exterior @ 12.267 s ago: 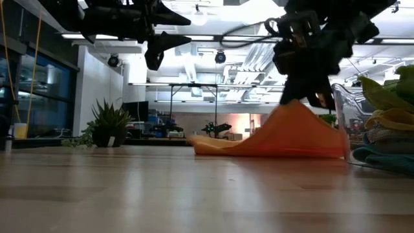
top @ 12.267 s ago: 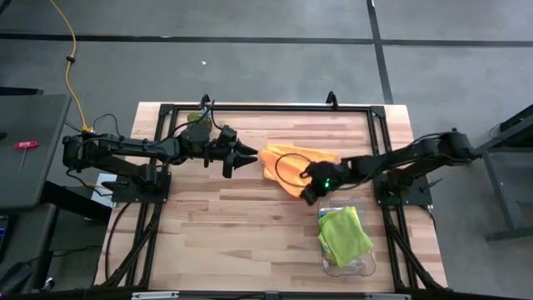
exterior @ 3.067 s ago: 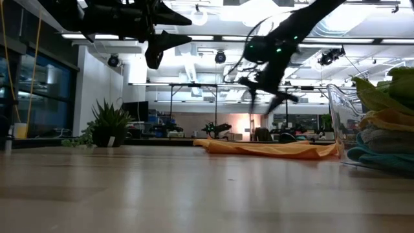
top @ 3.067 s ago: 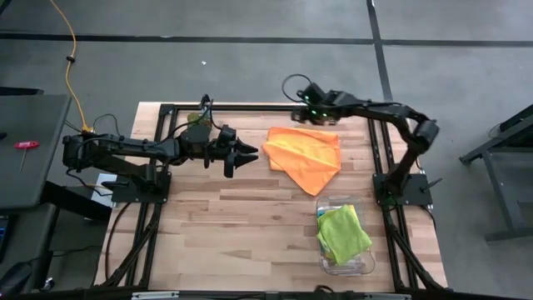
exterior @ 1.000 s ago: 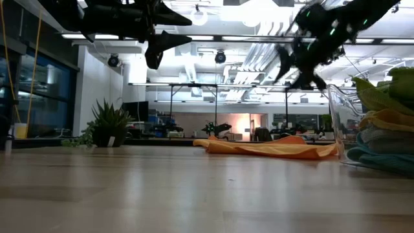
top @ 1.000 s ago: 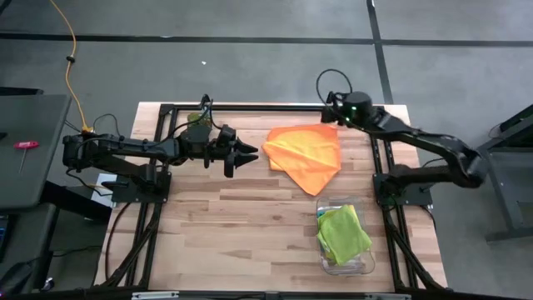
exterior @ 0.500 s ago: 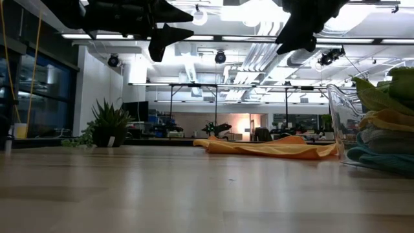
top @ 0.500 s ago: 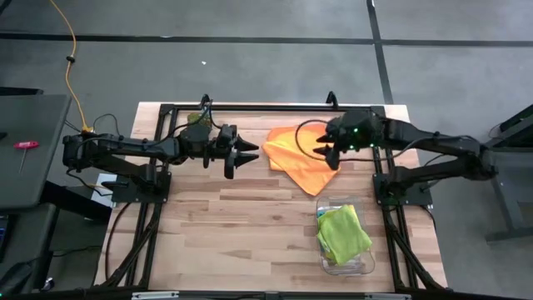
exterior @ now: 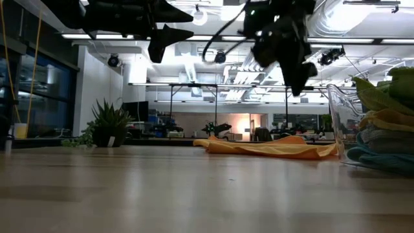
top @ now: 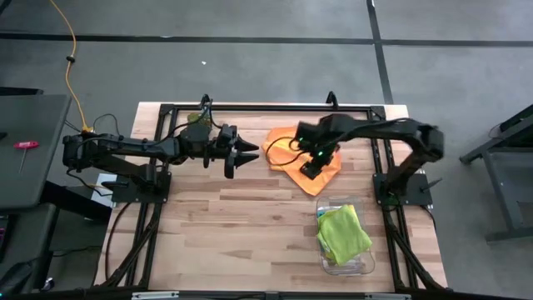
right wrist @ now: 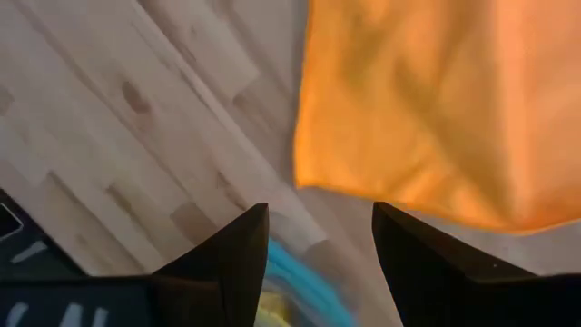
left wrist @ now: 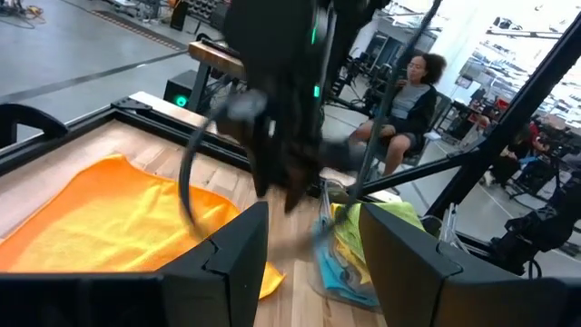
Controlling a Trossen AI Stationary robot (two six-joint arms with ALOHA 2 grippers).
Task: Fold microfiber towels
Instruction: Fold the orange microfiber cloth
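Desk: wooden planks (top: 233,217) inside a dark metal frame, standing on a grey floor; the low view looks across it into a large lit hall with a potted plant (exterior: 107,123) at the far left.

Orange towel: the orange towel (top: 287,158) lies spread and flat on the far half of the desk, a little right of the middle, one corner pointing toward the clear bin. In the low view it is a low, wrinkled strip on the wood (exterior: 265,147).

Other towels: the lime green towel (top: 343,235) sits on top inside the clear bin (top: 366,265), near the right front of the desk. The low view shows yellow, grey and teal layers under it (exterior: 381,139).

Right gripper: the right gripper (top: 311,167) hangs above the lower right part of the orange towel — not touching it, as the low view shows it well above the cloth (exterior: 294,65). Its jaws are spread apart and hold nothing; the right wrist view looks down between them at the towel edge and bare wood (right wrist: 313,241).

Left gripper: the left gripper (top: 246,157) waits in the air just left of the orange towel, pointing toward it. Its jaws are parted and empty (left wrist: 304,241).

Room: a person (left wrist: 408,95) sits beyond the desk, seen only in the left wrist view.
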